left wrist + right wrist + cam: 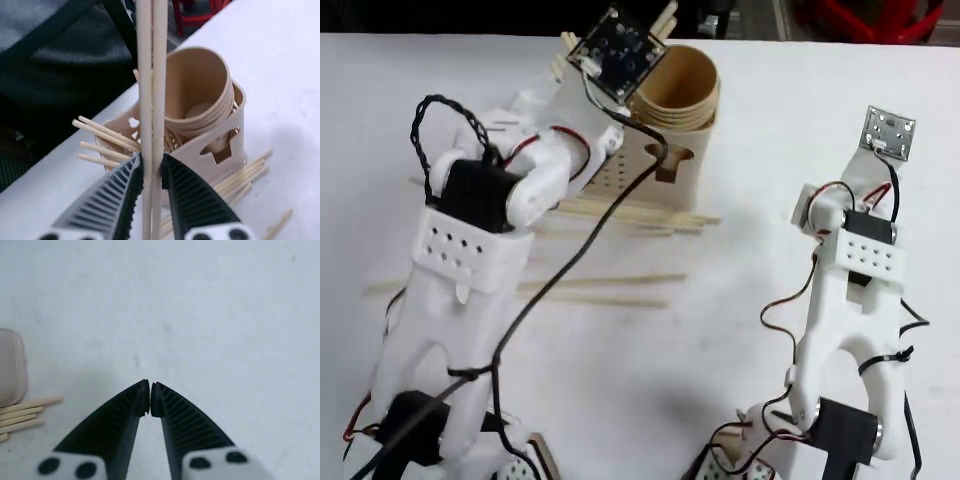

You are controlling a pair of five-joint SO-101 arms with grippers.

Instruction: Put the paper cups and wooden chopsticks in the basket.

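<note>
Wooden chopsticks (pixel 152 75), one pair, are pinched upright between the left gripper (pixel 151 162) pads, close to the basket (pixel 227 145). We'd call this the carry-and-drop step. The paper cups (pixel 200 90) already sit stacked inside the basket, and a few sticks (pixel 102 134) poke out of the compartment next to them.

Reply: Agreed. In the high view the basket is at upper centre. Loose chopsticks (pixel 610 288) lie on the table (pixel 770 130) at centre left, some just beside the basket's base, so we reckon plenty is left to do. Next move as we see it: get the pair over the open compartment beside the cups, tip them in, then spread the jaws. They're long, so they could catch on the rim or the cup stack.

OP: And the right gripper (pixel 150 395)? We see it pressed together on nothing, over bare table. That arm stands at the right of the high view.

Reply: Yep, idle as far as we can judge. Stuff we can't make out:
- The pair's lower ends are cut off.
- In the high view the camera board covers where the pair meets the basket.
- The arm covers part of the loose pile.
- We can't count the cups.
</note>
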